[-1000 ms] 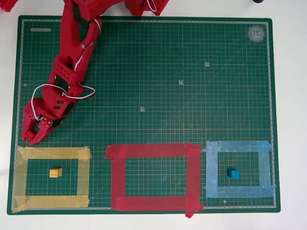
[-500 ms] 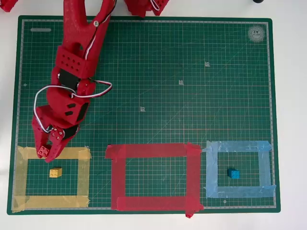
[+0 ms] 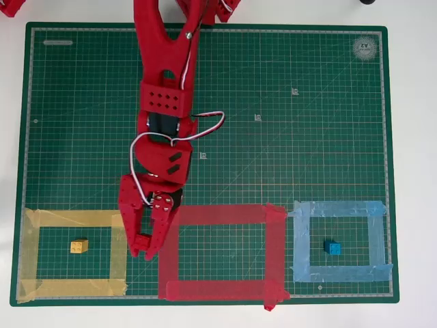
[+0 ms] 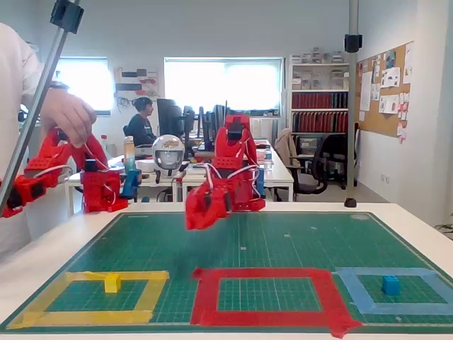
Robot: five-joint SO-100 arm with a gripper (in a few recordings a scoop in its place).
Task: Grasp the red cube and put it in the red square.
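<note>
The red two-finger gripper point(image 3: 145, 247) hangs at about seven o'clock on the mat in the overhead view, its fingers pointing toward six and closed around a small bright red studded plastic cube point(image 3: 141, 241). The cube sits pinched between the fingertips, just over the gap between the right strip of the yellow tape outline point(image 3: 119, 249) and the left strip of the large red tape square point(image 3: 167, 249). In the fixed view the gripper point(image 4: 197, 214) is raised clear of the mat, tilted downward toward the camera; the cube cannot be made out there against the red fingers.

Behind the gripper, the red printed arm point(image 3: 164, 109) runs straight up toward twelve o'clock, a white cable point(image 3: 205, 123) looping off its wrist toward three.

Around it lies the dark green gridded cutting mat point(image 3: 307, 137) on a white table point(image 3: 413, 171). At eight o'clock a small yellow block point(image 3: 79, 246) rests inside the yellow outline. At four o'clock a small blue block point(image 3: 332, 248) rests inside the light blue tape outline point(image 3: 300, 246). The red square sits at six o'clock, between the two, with bare mat inside it.
</note>
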